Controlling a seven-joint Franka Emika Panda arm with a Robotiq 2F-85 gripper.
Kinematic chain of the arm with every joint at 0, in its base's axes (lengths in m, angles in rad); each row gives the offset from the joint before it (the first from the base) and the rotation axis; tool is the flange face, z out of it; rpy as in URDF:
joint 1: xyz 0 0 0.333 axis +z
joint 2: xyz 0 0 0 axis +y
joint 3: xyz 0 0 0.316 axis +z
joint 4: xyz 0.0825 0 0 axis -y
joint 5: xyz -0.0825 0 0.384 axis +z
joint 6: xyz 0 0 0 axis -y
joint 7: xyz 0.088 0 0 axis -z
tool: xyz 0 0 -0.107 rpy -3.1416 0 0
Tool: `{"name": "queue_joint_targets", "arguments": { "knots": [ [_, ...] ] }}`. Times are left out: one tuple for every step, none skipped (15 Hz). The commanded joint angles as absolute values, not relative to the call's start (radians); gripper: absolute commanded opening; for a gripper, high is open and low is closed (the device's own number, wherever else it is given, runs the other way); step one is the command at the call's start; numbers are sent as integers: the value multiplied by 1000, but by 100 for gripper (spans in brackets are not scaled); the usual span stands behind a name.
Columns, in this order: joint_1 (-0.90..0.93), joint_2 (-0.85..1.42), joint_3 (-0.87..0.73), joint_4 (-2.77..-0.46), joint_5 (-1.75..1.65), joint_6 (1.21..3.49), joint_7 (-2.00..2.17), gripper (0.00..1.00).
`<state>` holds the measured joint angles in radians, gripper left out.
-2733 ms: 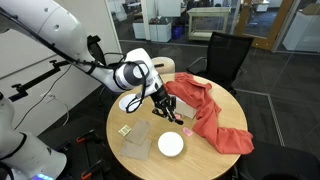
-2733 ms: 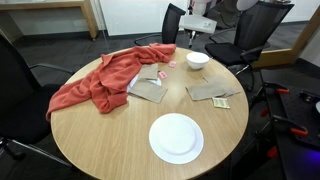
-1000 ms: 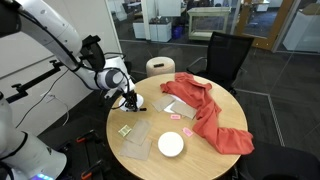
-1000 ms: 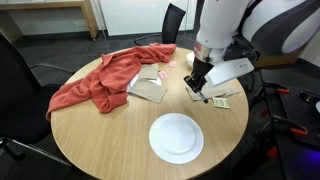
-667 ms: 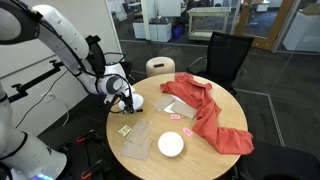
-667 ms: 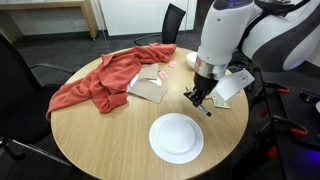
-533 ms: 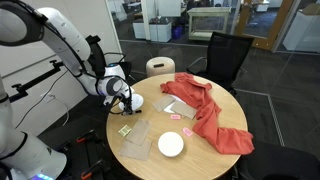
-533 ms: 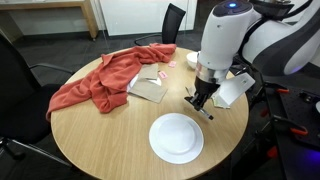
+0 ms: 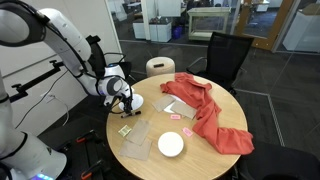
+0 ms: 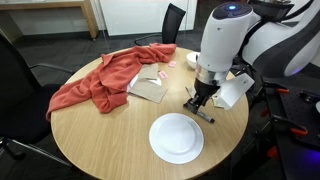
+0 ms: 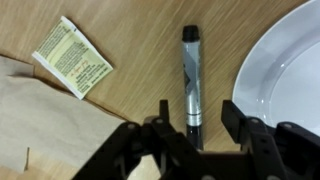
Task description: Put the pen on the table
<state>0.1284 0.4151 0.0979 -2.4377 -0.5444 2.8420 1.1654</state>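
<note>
- Your gripper [image 11: 197,128] stands open low over the tabletop [image 11: 130,25], its jaws spread apart and clamping nothing.
- The pen [image 11: 190,75], thin and silver-grey, lies flat on the tabletop just beside the white plate [image 11: 285,70]. It is clear of the plate's rim.
- One end of the pen lies between the jaws, with a gap on either side.
- A small printed sachet [image 11: 72,57] lies beyond the pen from the plate, well apart from it.
- A brown paper napkin [image 11: 40,125] lies touching that sachet, reaching a little nearer to the plate.
- In an exterior view, a red cloth [image 10: 100,80] lies heaped across the tabletop, well apart from the plate.
</note>
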Motion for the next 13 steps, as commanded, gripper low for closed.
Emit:
{"name": "queue_joint_targets", "arguments": {
  "knots": [
    [144,343,84,-2465,-563,2844,1193,88],
    [140,325,89,-2471,-556,2843,1191,95],
    [140,306,89,-2477,-555,2842,1194,100],
    [136,289,94,-2479,-547,2838,1192,100],
    [133,274,97,-2482,-544,2841,1188,100],
    [131,260,100,-2482,-539,2838,1186,100],
    [128,249,105,-2481,-531,2836,1180,100],
    [126,240,108,-2480,-525,2838,1176,100],
    [125,231,108,-2478,-521,2836,1175,100],
    [123,224,110,-2476,-514,2836,1170,100],
    [126,220,106,-2470,-515,2825,1174,100],
    [129,263,99,-2448,-530,2842,1169,100],
    [129,257,99,-2448,-529,2841,1169,100]
  ]
}}
